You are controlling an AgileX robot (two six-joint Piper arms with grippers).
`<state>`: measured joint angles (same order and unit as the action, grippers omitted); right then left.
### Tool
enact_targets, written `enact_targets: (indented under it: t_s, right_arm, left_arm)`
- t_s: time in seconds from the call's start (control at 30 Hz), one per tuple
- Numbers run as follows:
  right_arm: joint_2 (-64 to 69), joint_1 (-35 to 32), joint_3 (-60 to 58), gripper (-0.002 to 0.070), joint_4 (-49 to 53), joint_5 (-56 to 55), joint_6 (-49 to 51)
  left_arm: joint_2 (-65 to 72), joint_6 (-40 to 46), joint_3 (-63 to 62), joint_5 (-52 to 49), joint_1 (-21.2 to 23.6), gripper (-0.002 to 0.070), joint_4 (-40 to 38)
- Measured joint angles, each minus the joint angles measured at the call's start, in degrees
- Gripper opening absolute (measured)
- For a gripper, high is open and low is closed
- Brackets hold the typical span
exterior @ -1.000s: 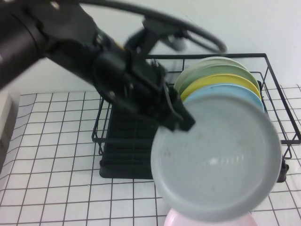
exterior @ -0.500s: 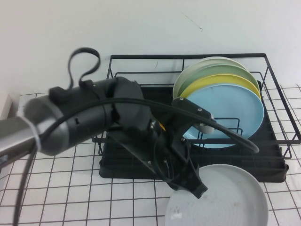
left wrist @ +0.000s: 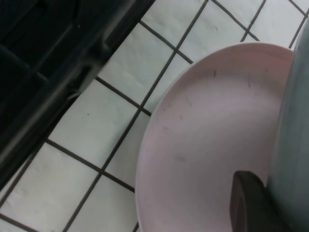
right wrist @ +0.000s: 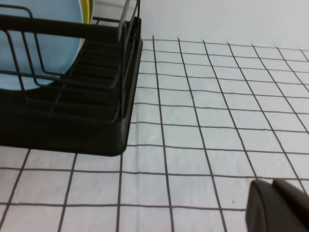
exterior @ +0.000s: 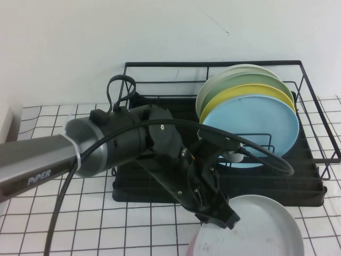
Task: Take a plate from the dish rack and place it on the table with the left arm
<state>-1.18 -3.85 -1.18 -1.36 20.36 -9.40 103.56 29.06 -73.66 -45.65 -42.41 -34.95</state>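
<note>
Placing step, near the end: the grey plate [exterior: 256, 226] is out of the dish rack [exterior: 224, 138] and down at the near edge of the surface [exterior: 53, 213], just in front of the rack's near right corner. Left gripper [exterior: 218, 217] sits at the plate's left rim, clamped on it as far as I can judge; the left wrist view shows one finger [left wrist: 248, 203] against the plate's grey edge [left wrist: 294, 145]. Catch: a pink plate [left wrist: 212, 145] lies directly under it, with only a sliver showing in the high view [exterior: 193, 246], so the grey plate looks to be landing on the pink one rather than on bare cloth. Can't tell whether the two are touching yet. Next move, in my judgement: finish lowering until the plate is supported, open the gripper, back off left and up without dragging the rim or clipping the rack. Blue plate [exterior: 256, 128] and the others stand in the rack's right half, untouched. Right gripper [right wrist: 277, 205] is parked low over the cloth right of the rack, outside the high view; it's shut and empty.
</note>
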Motion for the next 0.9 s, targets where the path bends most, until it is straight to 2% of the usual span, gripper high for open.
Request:
enact_targets:
  t_s: [0.17,0.23,0.4,0.53,0.77,0.87,0.9]
  right_arm:
    - [0.00,0.00,0.00,-0.0001,0.00,0.00,0.00]
    - [0.00,0.00,0.00,-0.0001,0.00,0.00,0.00]
    - [0.00,0.00,0.00,-0.0001,0.00,0.00,0.00]
    - [0.00,0.00,0.00,-0.0001,0.00,0.00,0.00]
    - [0.00,0.00,0.00,-0.0001,0.00,0.00,0.00]
    - [0.00,0.00,0.00,-0.0001,0.00,0.00,0.00]
    - [0.00,0.00,0.00,-0.0001,0.00,0.00,0.00]
  left_arm:
    - [0.04,-0.04,0.00,0.00,0.00,0.0096,0.25]
    - [0.04,-0.04,0.00,0.37,-0.09,0.0142,1.61]
    - [0.50,-0.04,0.00,0.41,-0.09,0.0321,6.54]
    - [0.50,-0.04,0.00,-0.82,-0.09,0.0371,8.52]
    - [-1.07,-0.21,-2.06,-3.17,-0.09,0.0361,13.31]
    - [-3.72,-0.30,-3.14,-2.85,-0.09,0.0253,13.63]
    - [-4.64,-0.30,-3.24,-2.53,-0.09,0.0191,13.63]
